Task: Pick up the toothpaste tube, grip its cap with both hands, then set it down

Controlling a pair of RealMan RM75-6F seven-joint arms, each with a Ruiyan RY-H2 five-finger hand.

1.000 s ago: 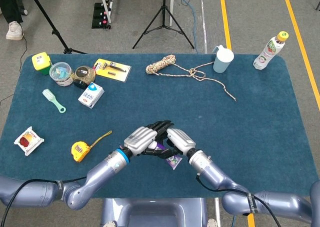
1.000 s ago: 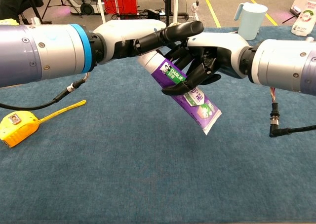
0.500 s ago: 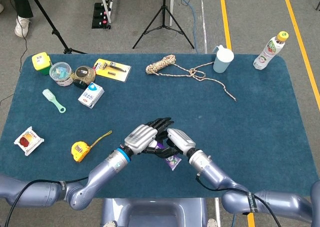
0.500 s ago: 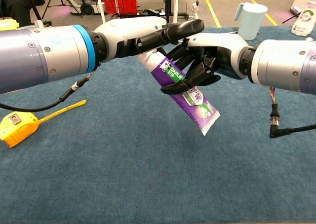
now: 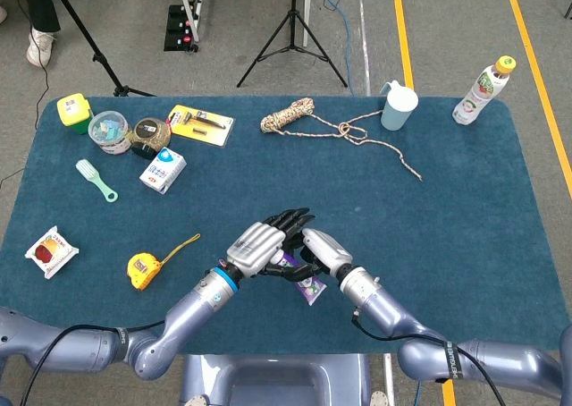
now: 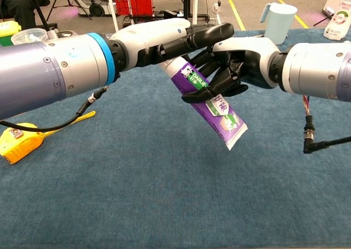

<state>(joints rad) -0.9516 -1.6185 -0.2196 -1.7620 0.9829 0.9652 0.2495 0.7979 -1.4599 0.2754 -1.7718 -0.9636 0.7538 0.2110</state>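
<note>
Toothpaste tube [image 6: 211,103]: I hold it tilted above the tabletop [image 6: 164,194], right hand [image 6: 241,62] grasping its upper end, left hand open over it.

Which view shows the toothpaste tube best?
Chest view. The tube hangs tilted above the cloth, its purple body and flat end plain, with the right hand closed around its upper part and the left hand open over it. Head view shows only a purple sliver under the hands.
</note>
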